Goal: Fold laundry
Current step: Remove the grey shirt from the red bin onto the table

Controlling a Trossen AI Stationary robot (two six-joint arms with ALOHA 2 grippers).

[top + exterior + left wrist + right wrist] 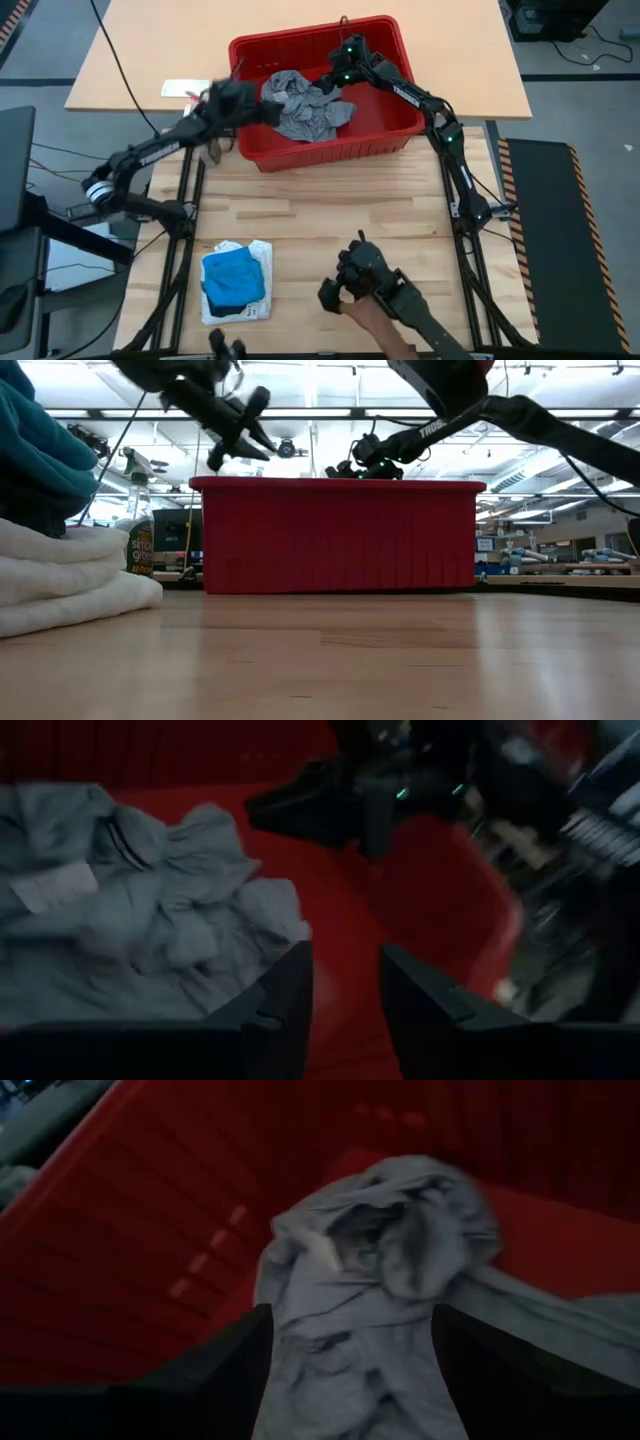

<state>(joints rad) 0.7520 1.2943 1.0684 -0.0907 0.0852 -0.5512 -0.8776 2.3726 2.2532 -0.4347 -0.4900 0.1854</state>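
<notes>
High view: I'm working both arms over the red basket point(390, 125) at the far side of the table. The grey garment point(305, 108) is lying crumpled inside it. The left gripper point(268, 108) is reaching in from the left rim, the right gripper point(326, 82) from the far right. A folded stack, a blue piece point(233, 277) on a white one point(258, 255), is sitting near left. A person's bare hand point(362, 280) is holding a black device at the near edge, just right of centre.

Low view: only the basket wall and both arms above it are showing; the stack is filling the left edge.

Left wrist view: fingers point(280, 995) are standing narrowly apart, gripping nothing, just beside the grey cloth.

Right wrist view: fingers point(225, 1355) are spread wide, straddling the cloth, not clamping it.

I judge I'm picking the next garment. Next I need to lower, pinch one layer and lift it clear of the rim.
</notes>
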